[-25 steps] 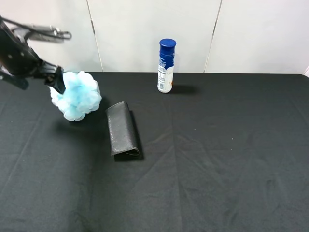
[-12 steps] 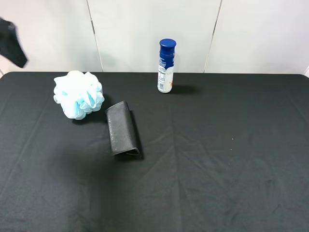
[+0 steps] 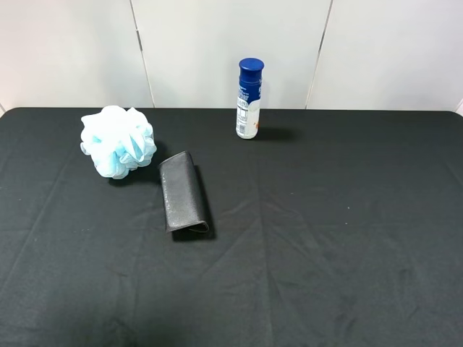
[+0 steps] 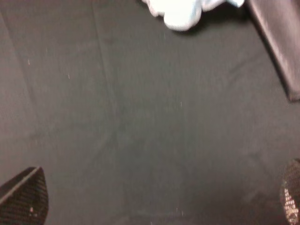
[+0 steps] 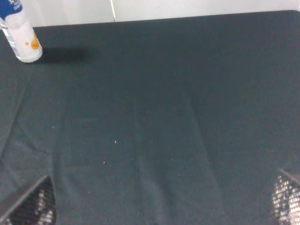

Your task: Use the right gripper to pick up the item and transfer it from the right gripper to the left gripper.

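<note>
The light blue and white loofah (image 3: pixel 117 141) rests on the black table at the back left, with no gripper touching it. Neither arm shows in the exterior high view. In the left wrist view a bit of the loofah (image 4: pixel 180 11) shows at the frame's edge. The left gripper (image 4: pixel 157 201) is open and empty over bare cloth, well apart from the loofah, with only its two fingertips (image 4: pixel 26 197) showing. The right gripper (image 5: pixel 159 201) is open and empty over bare cloth, and its fingertips (image 5: pixel 30 204) show at the frame's corners.
A black folded case (image 3: pixel 183 191) lies just right of the loofah and also shows in the left wrist view (image 4: pixel 276 42). A blue-capped bottle (image 3: pixel 249 99) stands at the back centre and also shows in the right wrist view (image 5: pixel 18 33). A white wall runs behind the table.
One second ago the left gripper was already open at the loofah on the table's back left. It has moved away. The loofah still lies on the table and the left arm has left the exterior view.
</note>
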### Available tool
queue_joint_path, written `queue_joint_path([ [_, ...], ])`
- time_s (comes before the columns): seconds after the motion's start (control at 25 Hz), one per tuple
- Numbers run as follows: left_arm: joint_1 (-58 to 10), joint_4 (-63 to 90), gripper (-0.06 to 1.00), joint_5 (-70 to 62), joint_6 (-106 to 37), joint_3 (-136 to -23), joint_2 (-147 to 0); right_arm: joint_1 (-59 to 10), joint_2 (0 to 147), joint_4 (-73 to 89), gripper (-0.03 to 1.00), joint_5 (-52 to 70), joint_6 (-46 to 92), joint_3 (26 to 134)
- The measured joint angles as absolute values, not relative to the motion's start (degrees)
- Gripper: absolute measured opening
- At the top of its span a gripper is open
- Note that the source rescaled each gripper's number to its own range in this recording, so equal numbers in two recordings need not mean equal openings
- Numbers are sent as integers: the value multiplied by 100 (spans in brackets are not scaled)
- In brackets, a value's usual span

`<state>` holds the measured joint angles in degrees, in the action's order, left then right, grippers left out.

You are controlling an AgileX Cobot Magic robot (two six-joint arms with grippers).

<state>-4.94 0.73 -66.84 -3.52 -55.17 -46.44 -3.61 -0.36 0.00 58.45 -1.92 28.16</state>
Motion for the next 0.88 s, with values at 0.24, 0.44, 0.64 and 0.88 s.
queue_joint_path([
  [0.24, -494, 73, 100, -6689, -341, -4225, -2588, -361, -36, 0, 100, 5845, -192, 2816],
  [0.44, -494, 73, 100, -6689, -328, -3862, -1102, -361, -36, 0, 100, 5845, -192, 2816],
  [0.64, -494, 73, 99, -6664, -328, -3750, -83, -361, -36, 0, 100, 5845, -192, 2816],
  [0.88, -494, 109, 97, -6384, -272, -3291, 38, -361, -36, 0, 100, 5845, -192, 2816],
])
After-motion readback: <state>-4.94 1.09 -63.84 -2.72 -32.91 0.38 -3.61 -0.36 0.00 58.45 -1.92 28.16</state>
